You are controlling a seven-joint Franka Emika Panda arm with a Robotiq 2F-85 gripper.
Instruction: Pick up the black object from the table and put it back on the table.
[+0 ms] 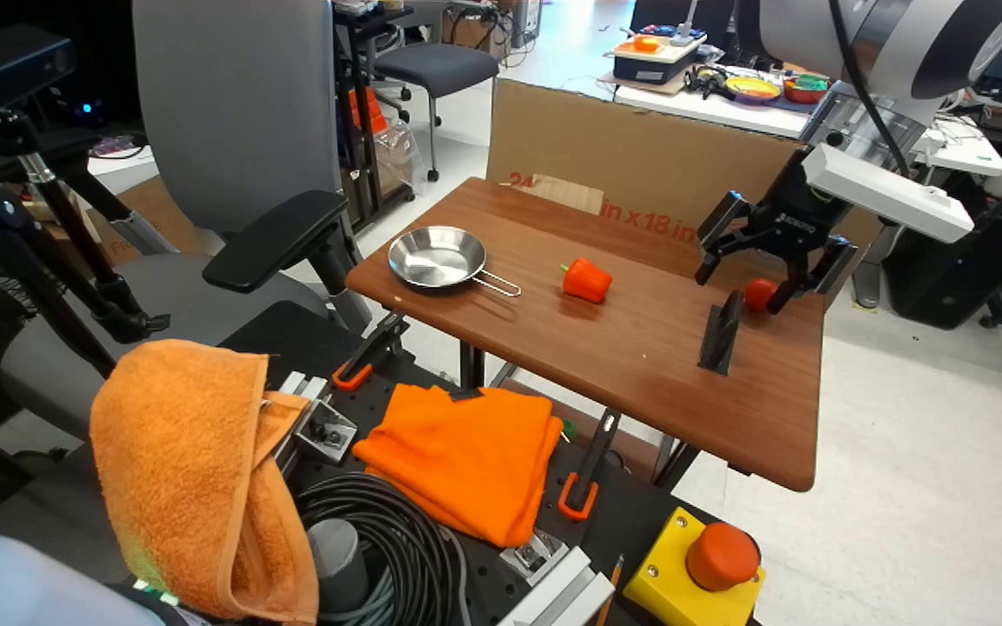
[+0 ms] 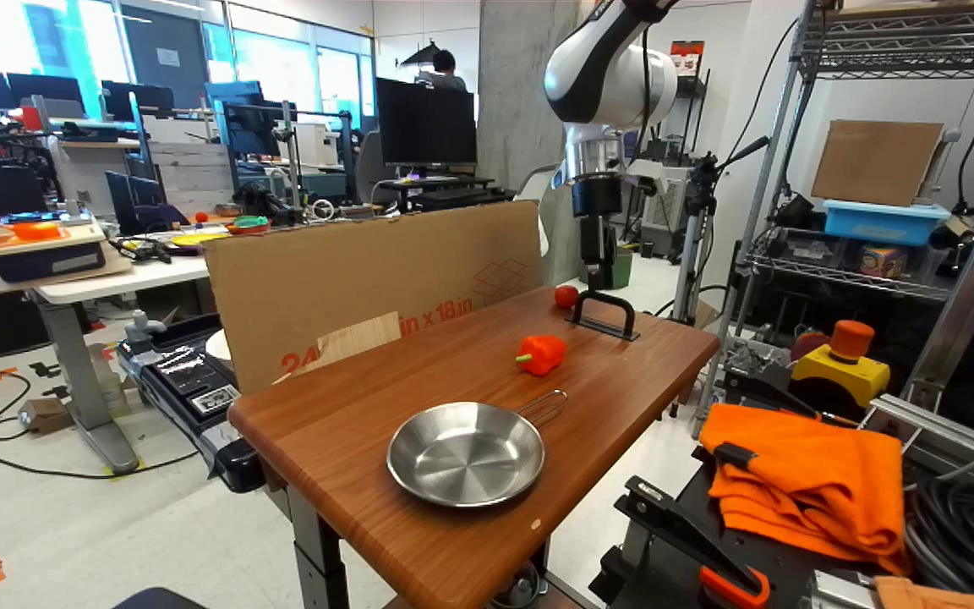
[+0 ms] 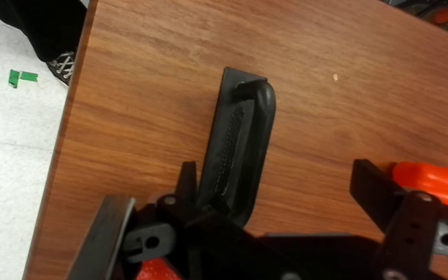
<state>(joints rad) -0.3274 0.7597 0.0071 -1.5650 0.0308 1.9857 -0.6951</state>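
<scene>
One arched, flat-based black handle (image 3: 236, 144)

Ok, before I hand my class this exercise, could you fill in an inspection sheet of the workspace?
Surface: brown wood-grain table, a few pale specks.
Job's things: black pull handle, standing on the table, grip up.
Clutter: steel frying pan, orange bell pepper, red ball near the handle.
Claw: open, gripping nothing.
Cables: black cable along the arm; coiled cable beside folded orange cloth.
Surroundings: cardboard panel along one edge, yellow emergency-stop box, person's shoe beside the table.
</scene>
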